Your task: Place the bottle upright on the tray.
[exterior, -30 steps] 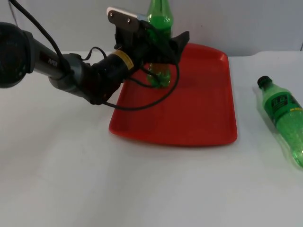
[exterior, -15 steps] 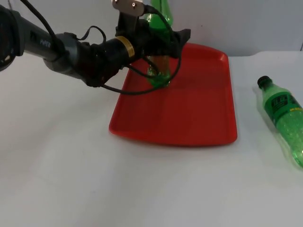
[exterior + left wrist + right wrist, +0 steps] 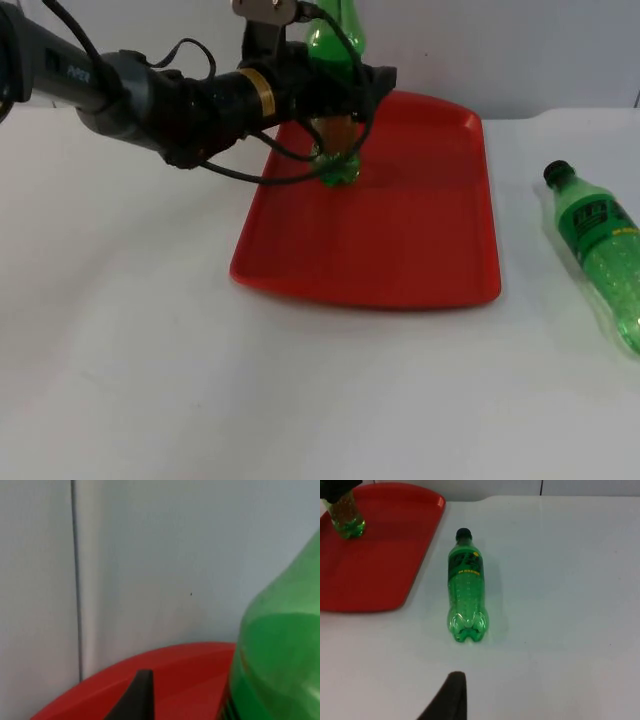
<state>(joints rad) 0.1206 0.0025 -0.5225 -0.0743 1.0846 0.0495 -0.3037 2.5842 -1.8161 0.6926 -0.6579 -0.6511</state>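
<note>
Upright, green bottle (image 3: 335, 100) on red tray (image 3: 420, 250), left gripper (image 3: 335, 100) fingers open round it; right fingers' state untellable.

Upright bottle (image 3: 337, 120) on tray's (image 3: 420, 240) far left part, second bottle (image 3: 598, 250) lying right of tray

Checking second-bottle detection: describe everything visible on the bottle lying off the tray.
The lying bottle is clear green plastic with a black cap, a green label with a yellow band near its shoulder, dimpled lower body and a lobed base. It looks empty. It lies on its side on the white table, right of the red tray and apart from it, cap toward the wall. Nothing touches it but the table; the right claw's fingertip waits short of its base.
</note>
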